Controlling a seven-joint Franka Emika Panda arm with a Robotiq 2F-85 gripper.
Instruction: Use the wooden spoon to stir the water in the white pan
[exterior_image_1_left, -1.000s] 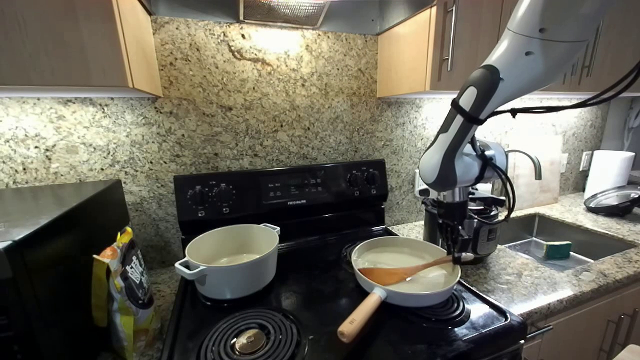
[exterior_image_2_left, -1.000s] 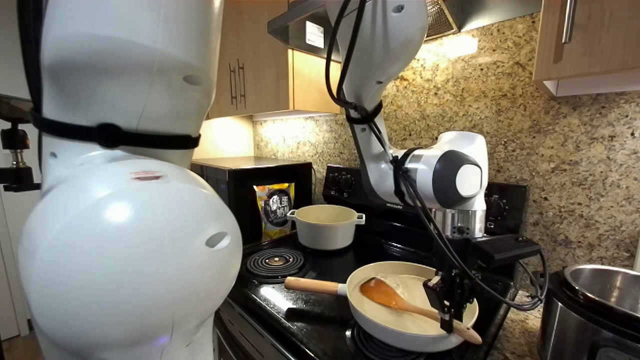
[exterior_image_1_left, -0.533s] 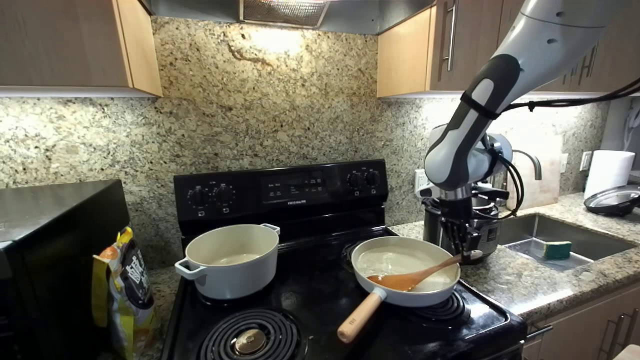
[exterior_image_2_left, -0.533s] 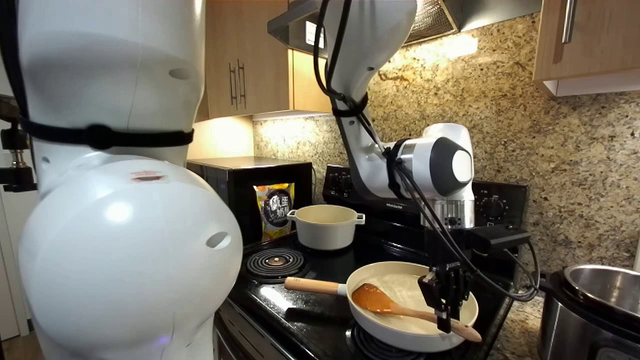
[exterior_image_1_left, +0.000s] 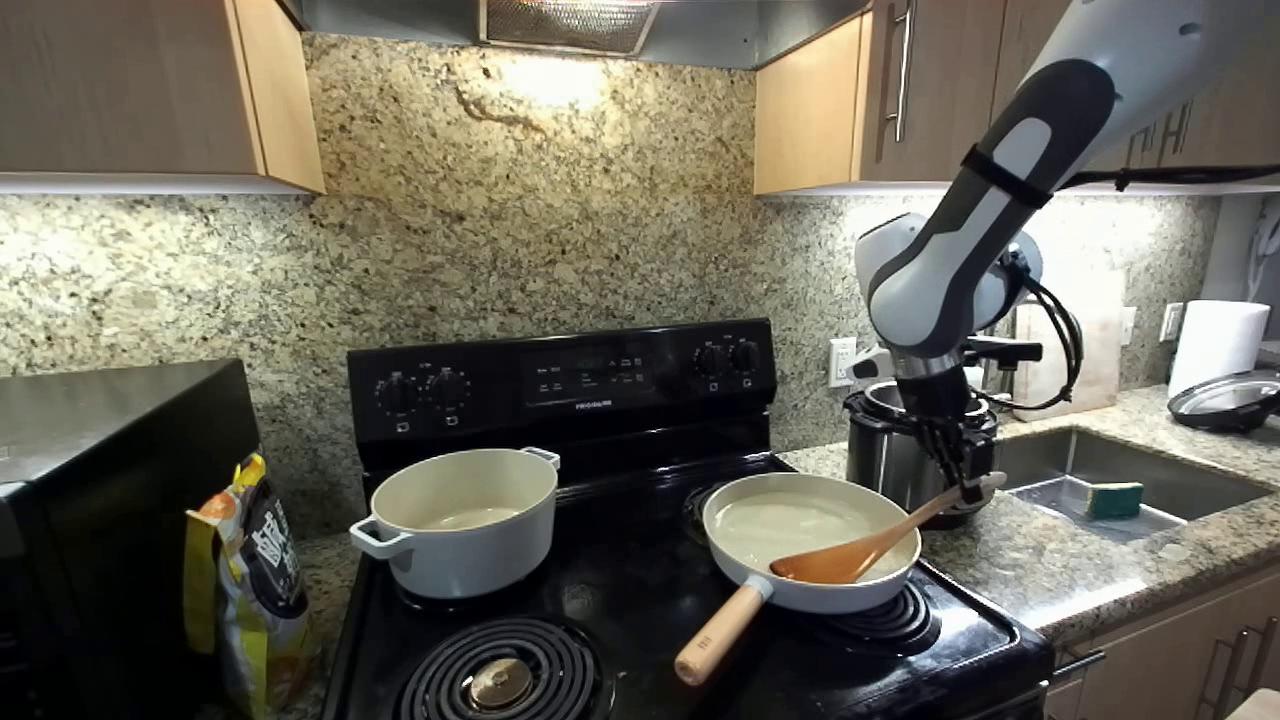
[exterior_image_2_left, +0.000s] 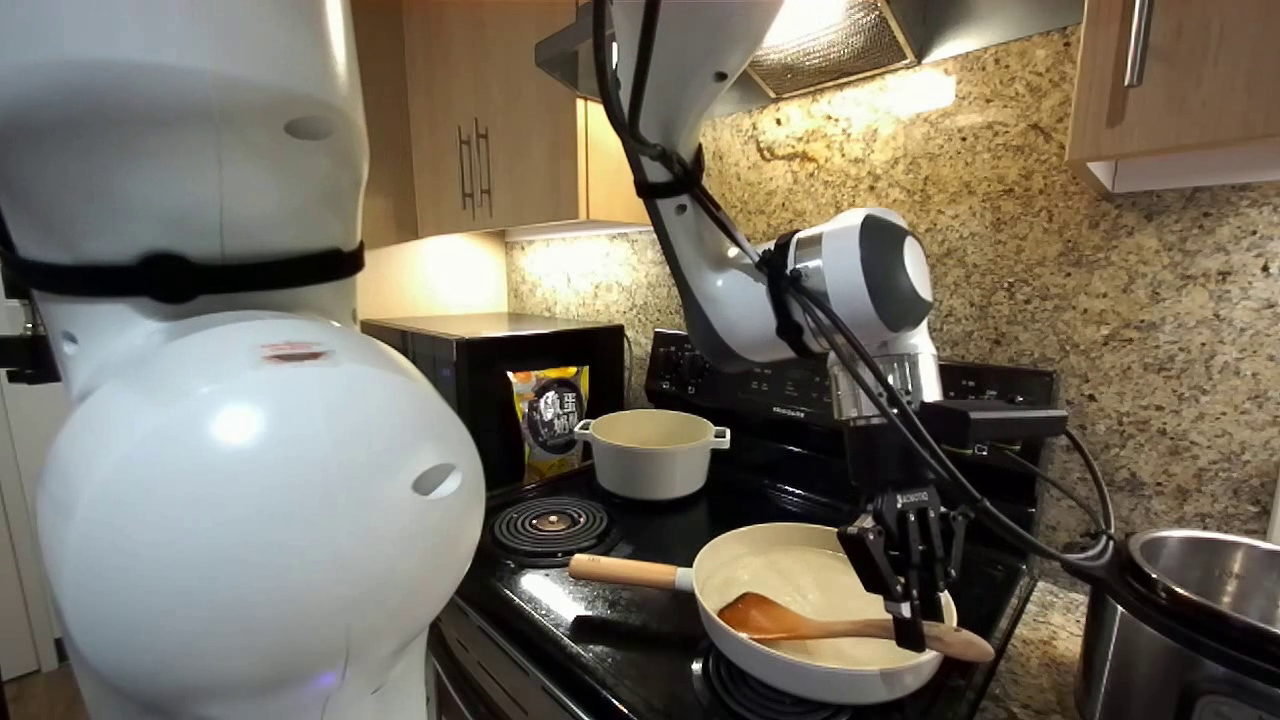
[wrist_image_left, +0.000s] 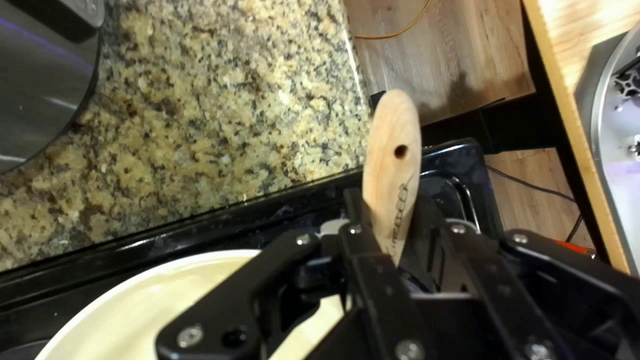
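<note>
The white pan (exterior_image_1_left: 830, 600) sits on the stove's front right burner with its wooden handle pointing outward; it also shows in an exterior view (exterior_image_2_left: 800, 680). Clear water (exterior_image_1_left: 790, 520) is faintly visible inside. My gripper (exterior_image_1_left: 968, 488) is shut on the wooden spoon's handle near its pale end, just outside and above the pan rim. The spoon (exterior_image_1_left: 835, 562) slants down over the rim, its broad head in the pan near the long handle's side; it also shows in an exterior view (exterior_image_2_left: 770, 618). In the wrist view the pale spoon end (wrist_image_left: 392, 150) sticks out between the fingers (wrist_image_left: 390, 205).
A deeper white pot (exterior_image_1_left: 470, 550) stands at the stove's back left. A steel cooker (exterior_image_1_left: 895, 460) stands on the counter beside the arm. A sink (exterior_image_1_left: 1150, 470) with a sponge lies farther right. A yellow bag (exterior_image_1_left: 265, 590) leans by the black oven (exterior_image_1_left: 110, 520).
The gripper has moved away from the pan's middle toward the sink side and tilted. The spoon head has swept along the pan's near wall, and its handle now slopes more steeply.
</note>
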